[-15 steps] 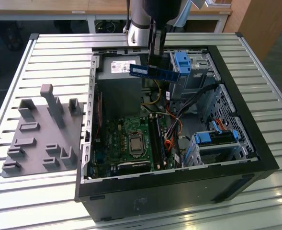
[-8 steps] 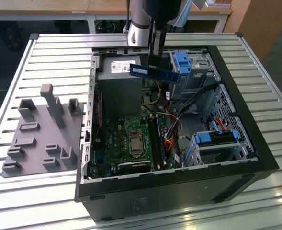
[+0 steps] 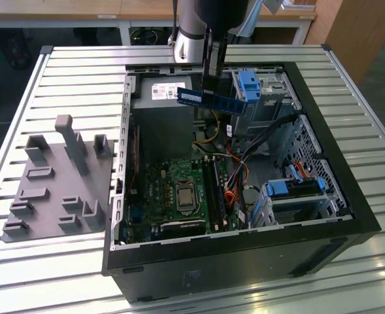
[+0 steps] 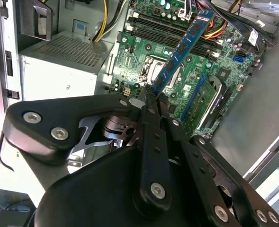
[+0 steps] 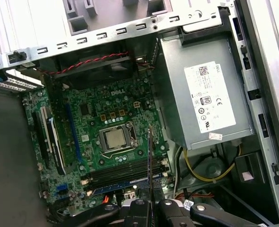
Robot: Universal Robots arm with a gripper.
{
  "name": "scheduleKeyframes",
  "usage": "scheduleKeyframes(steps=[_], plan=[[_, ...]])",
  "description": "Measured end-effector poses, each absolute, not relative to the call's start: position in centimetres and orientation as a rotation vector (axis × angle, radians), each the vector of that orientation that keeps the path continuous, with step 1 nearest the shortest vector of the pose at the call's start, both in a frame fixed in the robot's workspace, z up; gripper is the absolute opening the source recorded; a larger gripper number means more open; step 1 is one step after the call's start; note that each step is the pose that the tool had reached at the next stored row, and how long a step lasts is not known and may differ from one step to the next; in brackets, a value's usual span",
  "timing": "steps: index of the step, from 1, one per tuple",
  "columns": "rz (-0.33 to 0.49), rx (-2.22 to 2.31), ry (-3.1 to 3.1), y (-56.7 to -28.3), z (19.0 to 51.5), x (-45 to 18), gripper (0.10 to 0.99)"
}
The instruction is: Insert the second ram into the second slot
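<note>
pincer (image 3: pixel 210 86) closed on the ram (image 3: pixel 213 100), clamped across its flat faces near mid-length, both ends jutting free. the ram hangs in the air high above the board (image 3: pixel 179 190), well apart from it and from the slots (image 3: pixel 213 190); in the exterior view its length lies crosswise to them. judged by its build it is light and stiff, yet thin and brittle: it should stand a straight push on its edge but not twisting or bending, and the smooth faces may slide in a loose grip. the best hold is on the faces by the upper edge, centred, leaving the contact edge bare. it is a thin, flat, long blue stick with a small white label (image 3: pixel 191 97) toward one end; in the second wrist view a row of darker chips (image 4: pixel 177 56) runs along its face.
</note>
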State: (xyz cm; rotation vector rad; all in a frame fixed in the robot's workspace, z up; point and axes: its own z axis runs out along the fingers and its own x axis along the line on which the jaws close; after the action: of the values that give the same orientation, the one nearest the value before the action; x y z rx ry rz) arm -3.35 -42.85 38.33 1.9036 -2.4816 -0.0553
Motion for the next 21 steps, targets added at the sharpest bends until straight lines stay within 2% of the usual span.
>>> scheduleKeyframes(steps=[21], plan=[[-0.053, 1.829, -2.537, -42.91, 38.30, -3.35, 0.137]])
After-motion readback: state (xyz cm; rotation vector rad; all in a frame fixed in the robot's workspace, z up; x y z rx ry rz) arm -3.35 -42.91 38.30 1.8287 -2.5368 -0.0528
